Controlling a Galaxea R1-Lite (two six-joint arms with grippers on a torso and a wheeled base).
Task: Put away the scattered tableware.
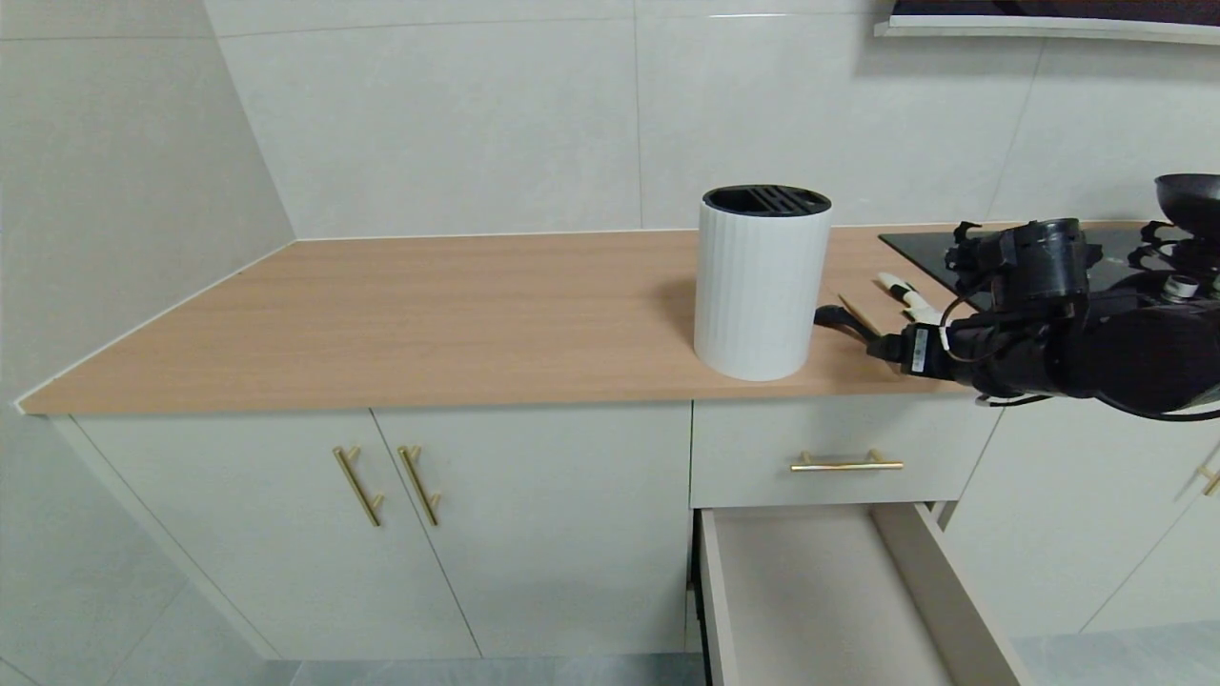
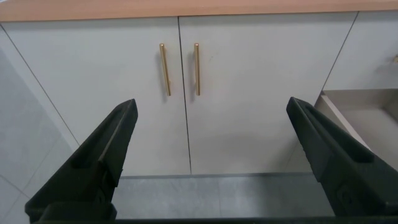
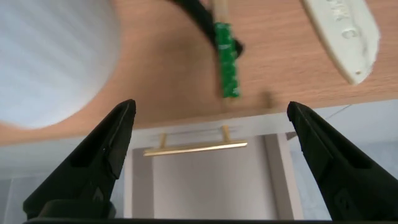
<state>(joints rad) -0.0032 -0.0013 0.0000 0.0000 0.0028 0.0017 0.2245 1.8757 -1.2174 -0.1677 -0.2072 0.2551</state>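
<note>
Right pincer (image 3: pixel 210 107): spread wide, empty, over the countertop's (image 1: pixel 429 314) front edge.
Beneath it: green-tipped chopstick (image 3: pixel 227 59), black handle (image 3: pixel 196 15) and white utensil (image 3: pixel 345 34) lie loose beside the white holder (image 1: pixel 761 286).
Left pincer (image 2: pixel 211 102): spread, empty, facing cabinet doors (image 2: pixel 249 93).
Head view adds: open drawer (image 1: pixel 939 591) below the counter.

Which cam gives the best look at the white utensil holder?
Head view: the whole white utensil holder stands upright on the countertop, slotted black top visible. Right wrist view catches just a curved stretch of its side, close up. Left wrist view faces the cabinet doors.
</note>
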